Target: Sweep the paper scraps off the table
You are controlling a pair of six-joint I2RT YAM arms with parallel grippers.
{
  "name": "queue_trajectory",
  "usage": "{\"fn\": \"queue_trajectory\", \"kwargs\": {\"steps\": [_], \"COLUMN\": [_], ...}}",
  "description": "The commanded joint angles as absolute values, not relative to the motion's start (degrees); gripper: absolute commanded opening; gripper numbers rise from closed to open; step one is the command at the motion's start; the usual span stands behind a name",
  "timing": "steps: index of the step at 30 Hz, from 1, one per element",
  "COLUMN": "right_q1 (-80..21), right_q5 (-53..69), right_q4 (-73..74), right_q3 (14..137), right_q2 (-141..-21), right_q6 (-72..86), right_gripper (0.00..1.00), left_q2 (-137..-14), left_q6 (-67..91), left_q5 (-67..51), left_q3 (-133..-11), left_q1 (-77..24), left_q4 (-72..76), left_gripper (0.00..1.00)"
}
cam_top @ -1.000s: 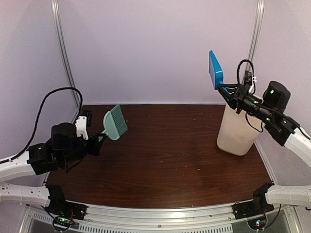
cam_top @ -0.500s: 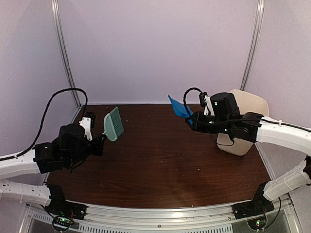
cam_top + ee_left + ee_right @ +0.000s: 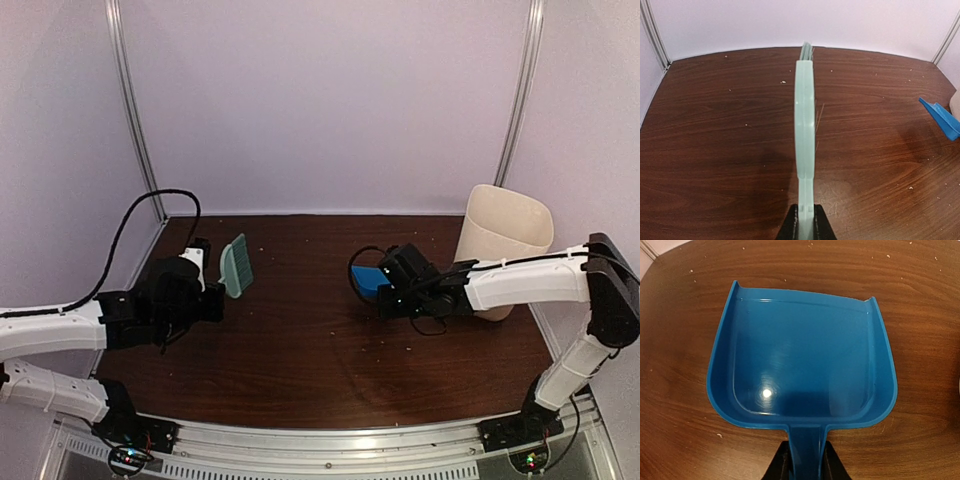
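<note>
My left gripper [image 3: 210, 288] is shut on the handle of a pale green brush [image 3: 235, 265], held on edge above the left of the table [image 3: 300, 340]. In the left wrist view the brush [image 3: 805, 120] runs straight away from the gripper [image 3: 805, 222]. My right gripper [image 3: 392, 296] is shut on the handle of a blue dustpan [image 3: 366, 280], low over the table's middle. In the right wrist view the dustpan [image 3: 802, 357] is empty, its open edge pointing away from the gripper [image 3: 805, 460]. No magenta, dark blue, white or black paper scraps show in any view.
A tall beige bin [image 3: 500, 240] stands at the table's right, just behind my right arm. Tiny pale crumbs speckle the wood [image 3: 920, 280]. A silver rail [image 3: 330, 440] runs along the front edge. The dustpan's tip shows at the right of the left wrist view [image 3: 942, 117].
My right arm swung the dustpan down from above the bin to low over the table's middle. My left arm moved the brush slightly right and forward.
</note>
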State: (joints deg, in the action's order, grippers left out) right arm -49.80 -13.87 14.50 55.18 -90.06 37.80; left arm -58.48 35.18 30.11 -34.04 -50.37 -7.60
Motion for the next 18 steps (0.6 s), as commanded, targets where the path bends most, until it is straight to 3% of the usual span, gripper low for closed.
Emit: {"fn": "queue_trajectory", "kwargs": {"steps": [1,11,15,18], "right_q1": [-51.4,-51.8,-51.7,-51.7], "right_q5": [-18.3,-21.3,-21.8,-22.1], "right_q4": [13.6,14.4,14.5,14.4], "right_q3": [53.9,54.0,53.0,52.0], "right_q2": [-94.8,-101.1,-100.8,-100.0], "right_q6": [38.1,38.1,38.5,38.7], "right_gripper": [0.00,0.01,0.12,0.28], "left_q2": [-61.1,-66.3,-69.4,-71.0], "left_q6": [36.6,38.9,40.9,42.3], "left_q5": [26.2,15.2,12.1,9.6], "left_q3": [-31.9,-26.4,-25.8,-25.2], "left_q1": [-46.7,-39.4,-38.0,-36.9], "left_q4": [-0.7,9.1,11.4,13.1], "left_gripper": [0.00,0.00,0.00,0.00]}}
